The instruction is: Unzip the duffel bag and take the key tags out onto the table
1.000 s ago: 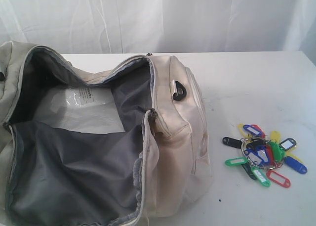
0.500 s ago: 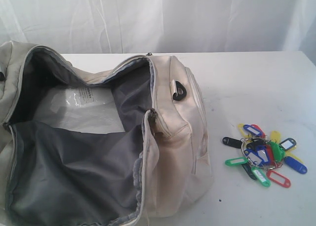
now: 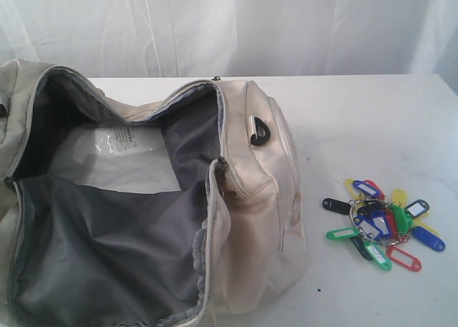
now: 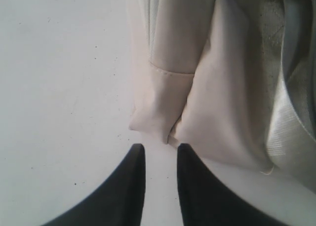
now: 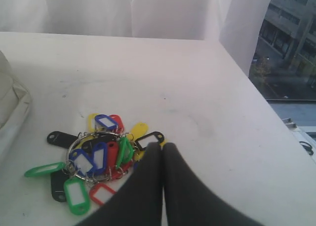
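The cream duffel bag (image 3: 250, 198) lies on the white table (image 3: 372, 119), unzipped, its grey lining and a clear plastic sheet showing inside. The bunch of coloured key tags (image 3: 383, 223) rests on the table to the right of the bag. Neither gripper shows in the exterior view. In the left wrist view my left gripper (image 4: 161, 148) stands open over bare table just short of the duffel bag's (image 4: 197, 72) cream corner, nothing between its fingers. In the right wrist view my right gripper (image 5: 163, 146) is shut and empty, above the table, well short of the key tags (image 5: 96, 157).
A white curtain (image 3: 229, 26) hangs behind the table. The table's right edge (image 5: 276, 122) runs near a window. A dark metal pull (image 3: 260, 133) sits on the bag's top.
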Available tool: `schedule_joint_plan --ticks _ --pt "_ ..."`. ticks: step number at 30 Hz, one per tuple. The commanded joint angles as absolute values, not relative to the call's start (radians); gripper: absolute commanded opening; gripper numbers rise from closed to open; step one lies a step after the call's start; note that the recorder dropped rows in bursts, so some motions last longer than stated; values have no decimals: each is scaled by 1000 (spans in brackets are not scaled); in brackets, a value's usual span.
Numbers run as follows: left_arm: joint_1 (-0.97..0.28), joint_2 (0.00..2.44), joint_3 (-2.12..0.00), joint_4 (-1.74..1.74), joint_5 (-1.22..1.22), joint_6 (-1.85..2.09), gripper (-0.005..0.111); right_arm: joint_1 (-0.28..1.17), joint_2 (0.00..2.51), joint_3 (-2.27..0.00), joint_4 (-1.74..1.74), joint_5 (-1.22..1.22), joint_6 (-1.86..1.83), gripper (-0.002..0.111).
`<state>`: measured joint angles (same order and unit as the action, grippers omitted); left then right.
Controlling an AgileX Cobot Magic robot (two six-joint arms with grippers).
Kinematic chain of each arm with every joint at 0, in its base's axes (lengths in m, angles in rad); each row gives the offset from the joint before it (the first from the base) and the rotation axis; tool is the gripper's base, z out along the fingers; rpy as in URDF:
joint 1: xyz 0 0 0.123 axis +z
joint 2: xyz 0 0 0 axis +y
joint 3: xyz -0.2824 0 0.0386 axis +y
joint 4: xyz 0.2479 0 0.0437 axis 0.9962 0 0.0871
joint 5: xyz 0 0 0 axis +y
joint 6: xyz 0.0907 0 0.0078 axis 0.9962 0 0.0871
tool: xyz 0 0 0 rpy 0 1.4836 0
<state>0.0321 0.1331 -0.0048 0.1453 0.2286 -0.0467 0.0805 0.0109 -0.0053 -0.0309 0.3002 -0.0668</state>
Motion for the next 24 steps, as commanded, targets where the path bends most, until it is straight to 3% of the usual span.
schedule_joint_plan --ticks 1,24 --pt "36 129 0 139 233 -48 29 75 9 0 16 313 -58 0" --pt "36 129 0 139 233 -48 29 75 9 0 33 321 -27 0"
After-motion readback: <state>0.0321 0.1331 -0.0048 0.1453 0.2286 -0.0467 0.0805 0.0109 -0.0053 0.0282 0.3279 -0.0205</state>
